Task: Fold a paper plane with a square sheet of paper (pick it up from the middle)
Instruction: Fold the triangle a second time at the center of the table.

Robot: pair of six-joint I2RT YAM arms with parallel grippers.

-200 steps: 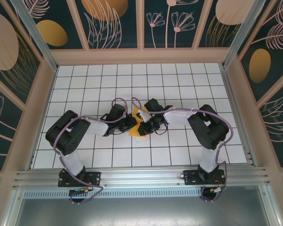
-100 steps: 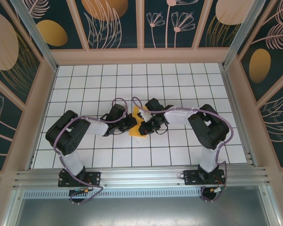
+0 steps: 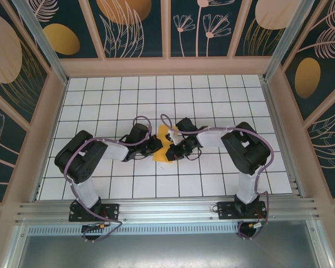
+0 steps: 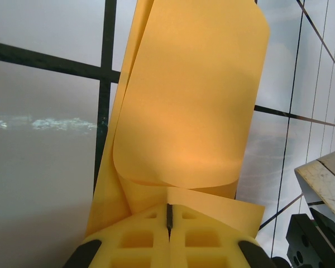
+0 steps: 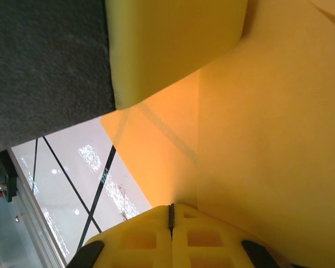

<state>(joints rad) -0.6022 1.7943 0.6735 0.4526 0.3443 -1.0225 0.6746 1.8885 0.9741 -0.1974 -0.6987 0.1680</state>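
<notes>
Two grippers meet near the middle of the white tiled table (image 3: 100, 100), and the orange-yellow sheet of paper (image 3: 164, 146) is between them, partly folded. The left gripper (image 4: 169, 215) has its yellow fingers pressed together on one edge of the paper, which curls over in front of it. The right gripper (image 5: 171, 215) is closed in the same way, and a crease of the paper runs into the line between its fingers.
</notes>
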